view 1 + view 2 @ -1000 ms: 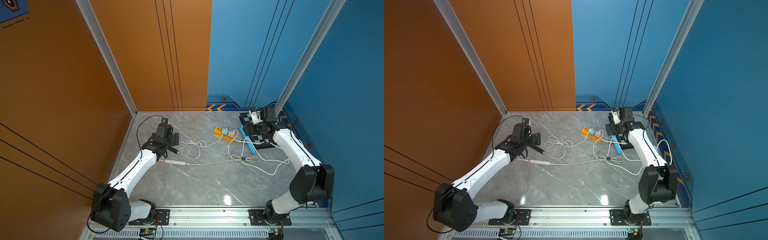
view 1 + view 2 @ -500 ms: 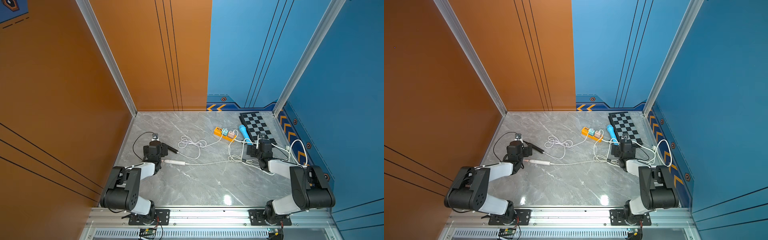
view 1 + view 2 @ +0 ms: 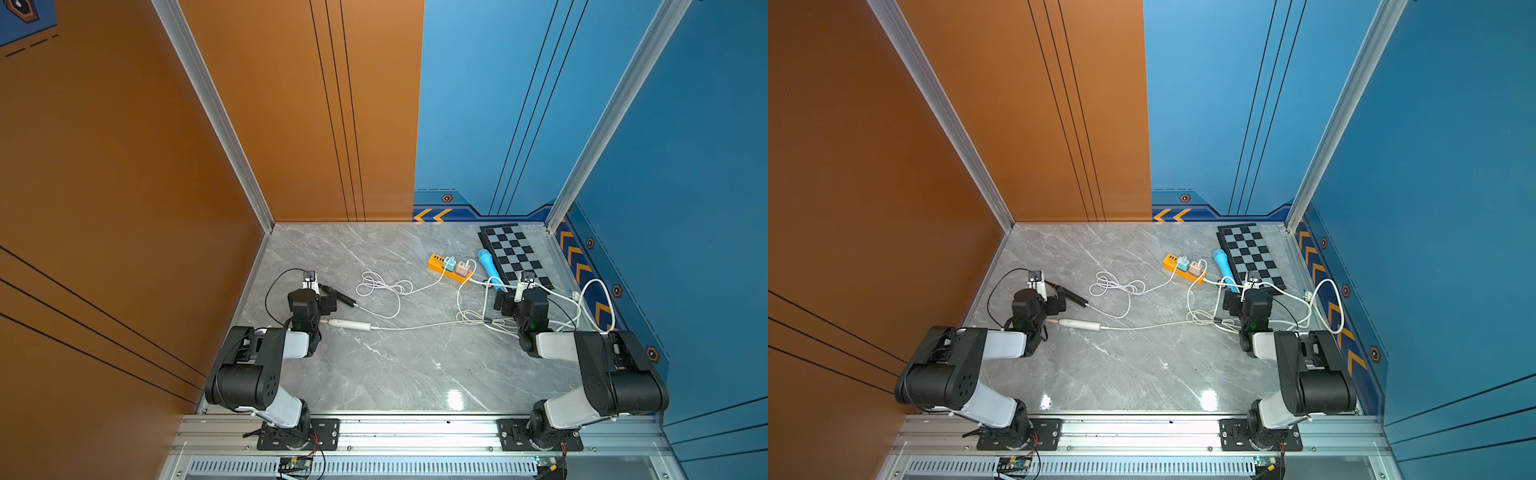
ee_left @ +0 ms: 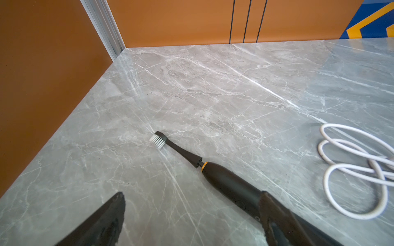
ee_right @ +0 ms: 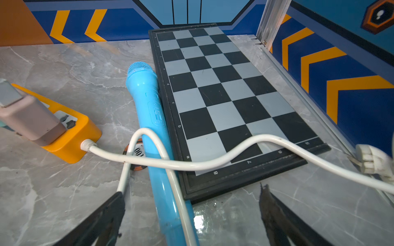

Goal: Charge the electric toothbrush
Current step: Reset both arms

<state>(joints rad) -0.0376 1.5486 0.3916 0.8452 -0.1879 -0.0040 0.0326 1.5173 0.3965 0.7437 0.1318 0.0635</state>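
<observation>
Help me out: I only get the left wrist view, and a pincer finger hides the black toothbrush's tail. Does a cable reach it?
Observer: Yes, in both top views a thin white cable meets the tail of the black toothbrush; whether it is seated is too small to tell.
Operator: Where does it run from?
Observer: From the teal charger on the orange power strip.
Operator: Is the right pincer holding anything?
Observer: No, the right pincer is open, with a blue microphone and a thick white cord lying before it.
</observation>
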